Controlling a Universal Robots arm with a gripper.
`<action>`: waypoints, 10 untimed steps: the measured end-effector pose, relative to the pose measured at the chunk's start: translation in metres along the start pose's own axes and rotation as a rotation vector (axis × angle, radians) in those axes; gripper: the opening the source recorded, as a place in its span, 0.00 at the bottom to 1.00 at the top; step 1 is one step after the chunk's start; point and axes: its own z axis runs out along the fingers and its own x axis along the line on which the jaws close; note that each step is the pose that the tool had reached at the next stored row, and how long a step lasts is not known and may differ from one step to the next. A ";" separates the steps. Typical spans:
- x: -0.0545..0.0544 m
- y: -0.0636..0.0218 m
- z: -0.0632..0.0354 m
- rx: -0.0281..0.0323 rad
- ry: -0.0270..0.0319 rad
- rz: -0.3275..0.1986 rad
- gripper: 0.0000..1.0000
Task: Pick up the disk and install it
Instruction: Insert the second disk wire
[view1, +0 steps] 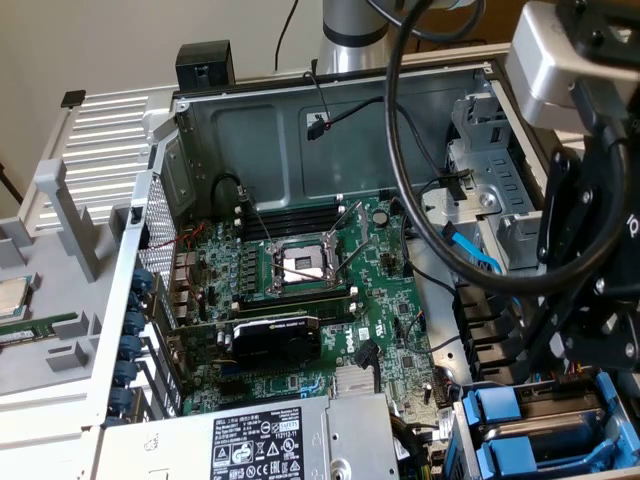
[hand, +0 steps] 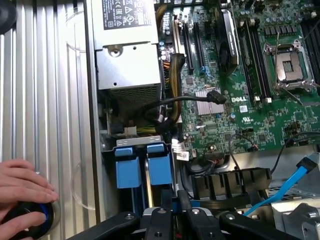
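Observation:
The disk (hand: 160, 167) sits upright in the drive bay at the case's corner, and its bright blue carrier front faces the wrist camera. The carrier has two blue tabs side by side. My gripper (hand: 175, 210) hangs directly over the disk. Its black fingers (hand: 162, 220) are drawn close together with a sliver of blue plastic between them. In the exterior view the two blue tabs of the carrier lie at the lower right, with silver metal between them. The black gripper (view1: 580, 360) hovers just above them.
A person's hand (hand: 22, 192) rests on a black and blue knob on the ribbed side panel (hand: 45, 100). The power supply (hand: 127, 55), the motherboard (hand: 240, 100), black cables and a blue data cable (hand: 282, 187) crowd the bay. A silver chip (view1: 12, 297) lies outside the case.

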 end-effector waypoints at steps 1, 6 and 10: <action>0.000 -0.0009 0.0003 -0.0001 -0.0011 0.000 0.16; 0.000 -0.0059 0.0016 -0.0005 -0.0035 -0.001 0.16; 0.003 -0.0073 0.0031 -0.0007 -0.0059 -0.001 0.16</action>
